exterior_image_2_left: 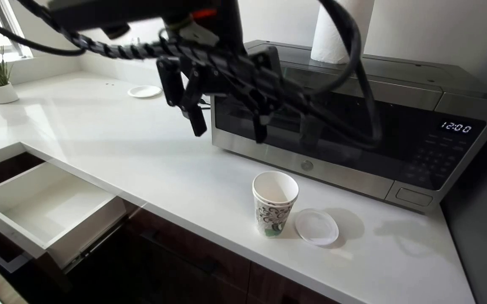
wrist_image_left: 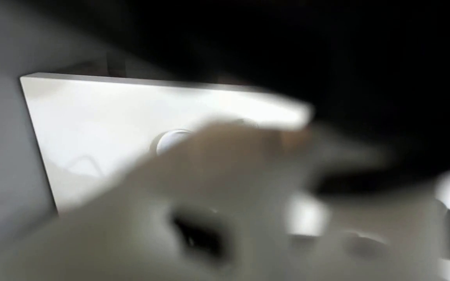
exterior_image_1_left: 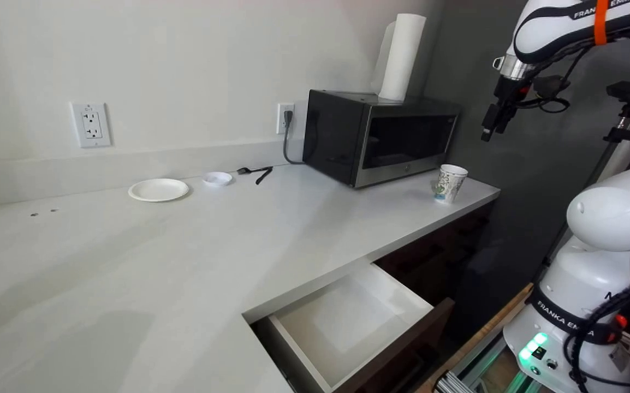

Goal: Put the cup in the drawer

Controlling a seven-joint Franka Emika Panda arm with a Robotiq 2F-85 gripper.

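The cup (exterior_image_1_left: 449,185) is white with grey-green leafy markings and stands upright on the counter near its front edge, before the microwave. It also shows in an exterior view (exterior_image_2_left: 274,209), where a double rim shows at its top. The drawer (exterior_image_1_left: 342,316) is pulled out, with a pale bare interior and dark front; it also shows in an exterior view (exterior_image_2_left: 43,204). My gripper (exterior_image_2_left: 229,130) is open and empty, its two fingers apart, in the air above the counter and apart from the cup; it also shows small in an exterior view (exterior_image_1_left: 493,134). The wrist view is mostly blocked by blurred shapes; the cup is not discernible there.
A microwave (exterior_image_2_left: 332,126) with a paper towel roll (exterior_image_1_left: 402,57) on top stands behind the cup. A small round white lid (exterior_image_2_left: 316,227) lies beside the cup. A white plate (exterior_image_1_left: 158,189), a small white dish (exterior_image_1_left: 217,179) and black cutlery (exterior_image_1_left: 263,174) lie along the wall.
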